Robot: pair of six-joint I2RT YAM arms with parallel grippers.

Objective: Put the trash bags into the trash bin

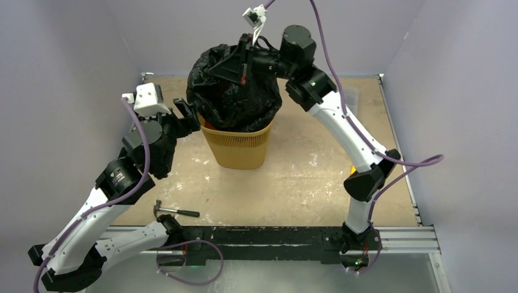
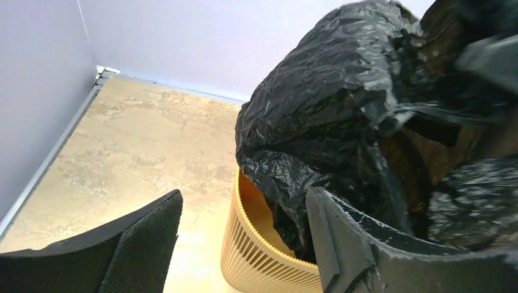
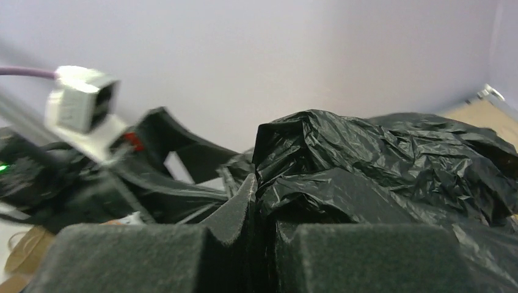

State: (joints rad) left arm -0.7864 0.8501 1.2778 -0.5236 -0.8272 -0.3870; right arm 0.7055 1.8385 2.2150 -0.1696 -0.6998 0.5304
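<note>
Left pincer (image 2: pixel 244 194) is open, jaws wide apart with nothing between them. It hovers just beside the rim of the trash bin (image 1: pixel 238 146), on the bin's left side and about level with the rim. Its wrist view shows the bin's rim and the black film through the gap. One finger (image 2: pixel 342 244) is right up against the trash bag (image 1: pixel 235 97); can't tell if it actually touches. Right pincer (image 1: pixel 238 67) is closed on the trash bag, with wrinkled film pinched between its foam pads (image 3: pixel 366 256) at the top of the bunch. The bag hangs below the right pincer, its lower part inside the bin and most of its bulk ballooning above the rim and spilling over the edge. The bin stands upright on the counter (image 1: pixel 293 183), directly under the right pincer. A hammer (image 1: pixel 176 210) lies on the counter well away from the left pincer, near the arm bases, apart from the bin.
</note>
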